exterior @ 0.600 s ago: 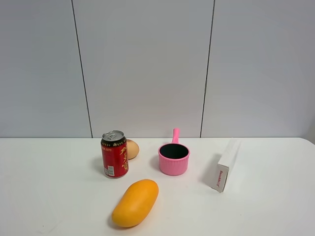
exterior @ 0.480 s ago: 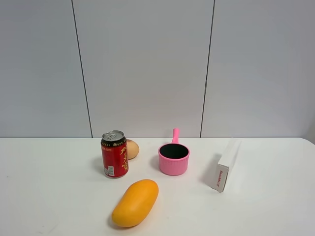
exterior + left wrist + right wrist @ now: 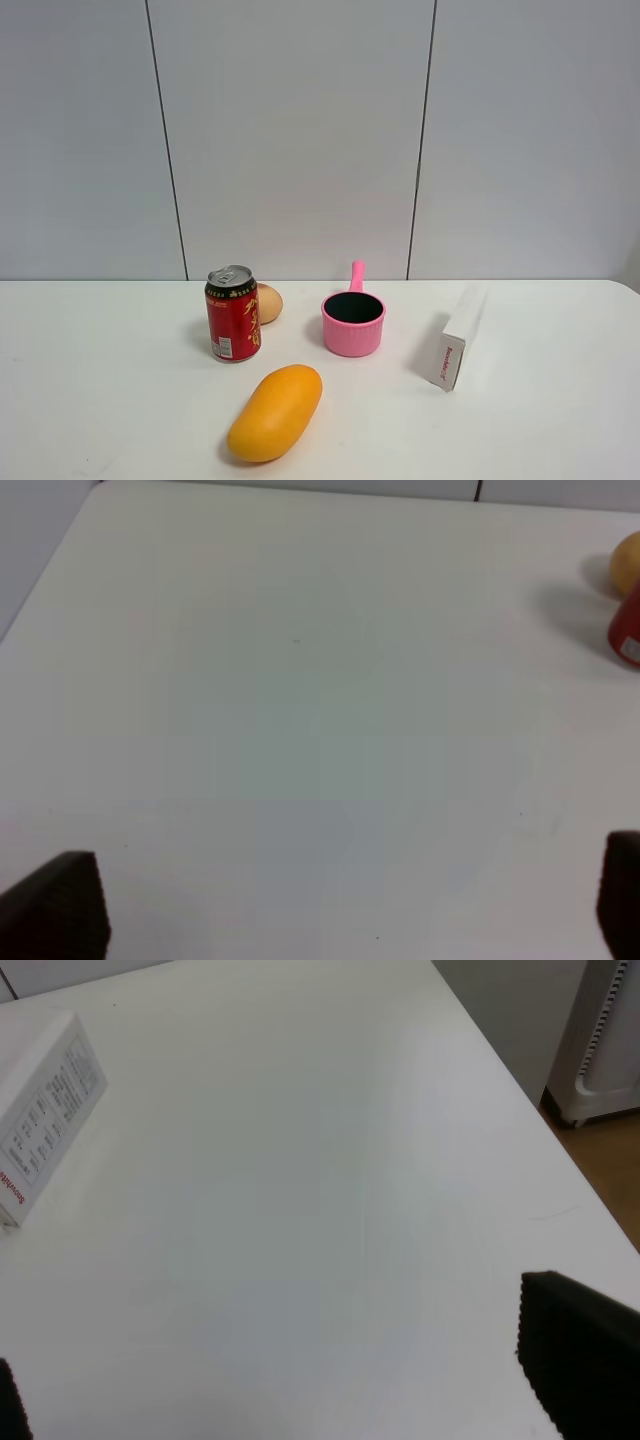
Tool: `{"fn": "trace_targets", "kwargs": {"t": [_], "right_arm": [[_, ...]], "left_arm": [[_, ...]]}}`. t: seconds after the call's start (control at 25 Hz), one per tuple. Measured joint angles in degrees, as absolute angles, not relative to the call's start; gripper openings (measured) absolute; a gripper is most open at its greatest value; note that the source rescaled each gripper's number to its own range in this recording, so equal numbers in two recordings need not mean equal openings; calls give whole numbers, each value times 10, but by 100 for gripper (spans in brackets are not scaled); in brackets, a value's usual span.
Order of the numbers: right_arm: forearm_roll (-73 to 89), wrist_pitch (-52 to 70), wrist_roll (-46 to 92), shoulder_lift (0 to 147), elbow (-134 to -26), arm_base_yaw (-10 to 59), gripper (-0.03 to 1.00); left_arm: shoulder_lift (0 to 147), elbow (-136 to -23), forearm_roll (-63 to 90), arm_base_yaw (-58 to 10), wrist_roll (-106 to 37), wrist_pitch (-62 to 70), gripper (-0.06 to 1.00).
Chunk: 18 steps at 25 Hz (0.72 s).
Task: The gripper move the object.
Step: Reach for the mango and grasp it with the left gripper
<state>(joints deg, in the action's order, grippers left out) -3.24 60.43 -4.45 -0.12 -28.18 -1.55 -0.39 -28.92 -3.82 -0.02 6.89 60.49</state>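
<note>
The mango (image 3: 275, 412) lies on the white counter (image 3: 100, 380), at about 5 o'clock from the red can (image 3: 232, 313) and 7 o'clock from the pink pot (image 3: 353, 322), touching neither. An egg (image 3: 268, 303) sits just beside the can at 1 o'clock; a white box (image 3: 457, 336) stands at 3 o'clock of the pot. The left gripper (image 3: 335, 900) and right gripper (image 3: 290, 1380) hover over bare counter, fingers (image 3: 55, 905) spread wide, holding nothing
</note>
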Motion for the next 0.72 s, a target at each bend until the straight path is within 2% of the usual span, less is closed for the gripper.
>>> {"fn": "trace_targets", "kwargs": {"t": [0.4,0.72], "right_arm": [[-32,604,-44,-1,-282,-15,100],[-32,604,-44,-1,-282,-15,100]], "left_arm": [[3,-299,-38,0,49,604,100],[155,-486,11,0,-73,590,100]]}}
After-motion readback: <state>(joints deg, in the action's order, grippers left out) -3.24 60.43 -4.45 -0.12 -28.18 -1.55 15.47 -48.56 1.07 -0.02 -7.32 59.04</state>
